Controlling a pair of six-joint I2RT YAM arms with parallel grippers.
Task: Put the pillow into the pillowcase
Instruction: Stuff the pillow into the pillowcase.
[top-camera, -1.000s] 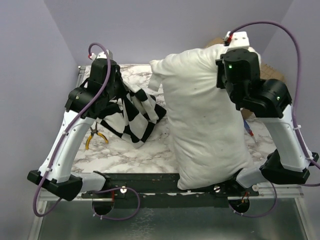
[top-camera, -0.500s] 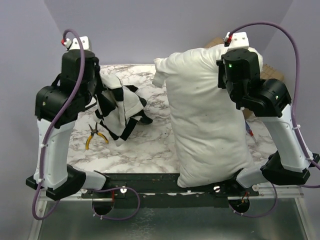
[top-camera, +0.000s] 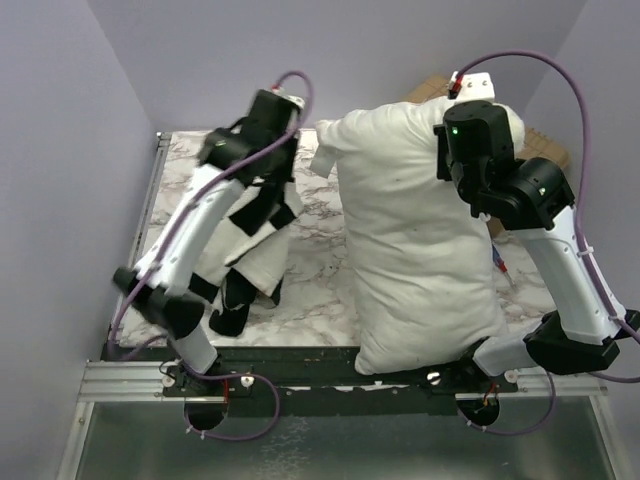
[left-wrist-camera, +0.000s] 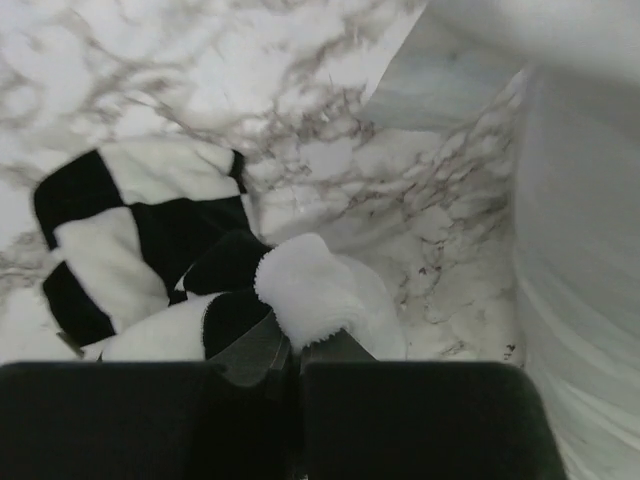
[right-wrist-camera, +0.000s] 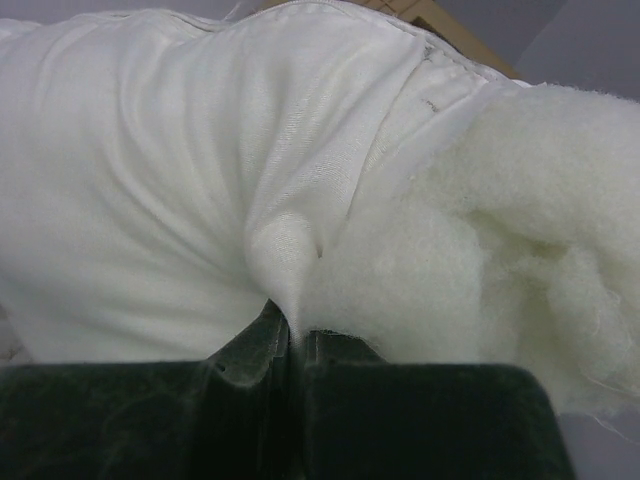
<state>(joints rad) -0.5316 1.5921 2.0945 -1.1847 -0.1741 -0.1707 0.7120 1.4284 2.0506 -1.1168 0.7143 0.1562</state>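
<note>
Leaves a strip of bare marble worktop (top-camera: 320, 300) between pillow (top-camera: 415, 250) and pillowcase (top-camera: 250, 265); apart in top view. Stands pillow on end along right half, lower end over black rail (top-camera: 300, 365) at near edge, upper end up by back wall. Hangs pillowcase limp over left-centre, bottom folds low near front edge; resting on marble or just above, cannot tell.

Right gripper (right-wrist-camera: 297, 340): jaws clamped on a pinch of pillow cloth at upper corner, beside loose white stuffing (right-wrist-camera: 500, 220) showing at a seam. Right arm bent high, wrist at pillow top.

Left gripper (left-wrist-camera: 295, 350): jaws together on a fold of pillowcase, checked cloth dangling below. Left arm stretched long from near base up and across, wrist high over mid-worktop, near pillow's upper left corner.

Lilac walls left, back, right; brown cardboard (top-camera: 428, 88) behind pillow.
</note>
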